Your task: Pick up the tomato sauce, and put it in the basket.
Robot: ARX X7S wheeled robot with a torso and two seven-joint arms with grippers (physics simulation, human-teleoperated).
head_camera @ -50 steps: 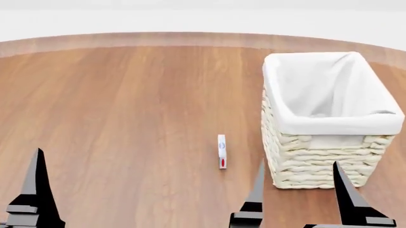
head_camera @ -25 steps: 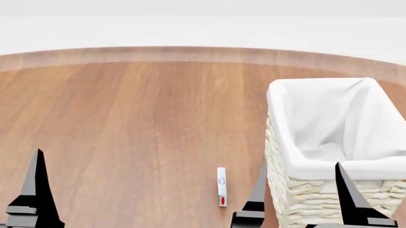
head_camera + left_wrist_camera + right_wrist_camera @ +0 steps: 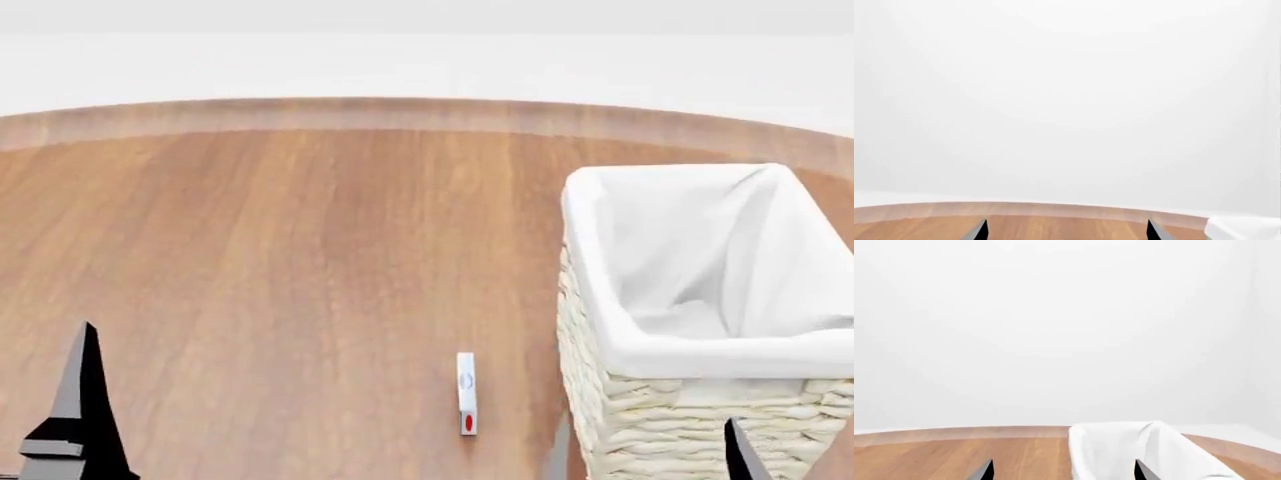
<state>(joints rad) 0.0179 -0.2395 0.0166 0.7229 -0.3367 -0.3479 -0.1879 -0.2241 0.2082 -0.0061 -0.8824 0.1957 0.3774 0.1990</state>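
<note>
Oddly, no tomato sauce can shows in any view; only a thin white strip (image 3: 466,392) lies on the table (image 3: 267,260), near the basket (image 3: 694,350). Both end effectors, left (image 3: 1066,231) and right (image 3: 1062,470), are spread, holding nothing. Best locate the can before reaching.

No readable text anywhere in these views. The only printed thing is a small white strip (image 3: 466,392) lying flat on the wooden surface (image 3: 267,260) just beside the basket (image 3: 694,420); it carries a bluish round mark near its middle and a red oval mark toward its near end, both too small to make out as letters or a brand. The basket's cloth lining shows no tag or print.
</note>
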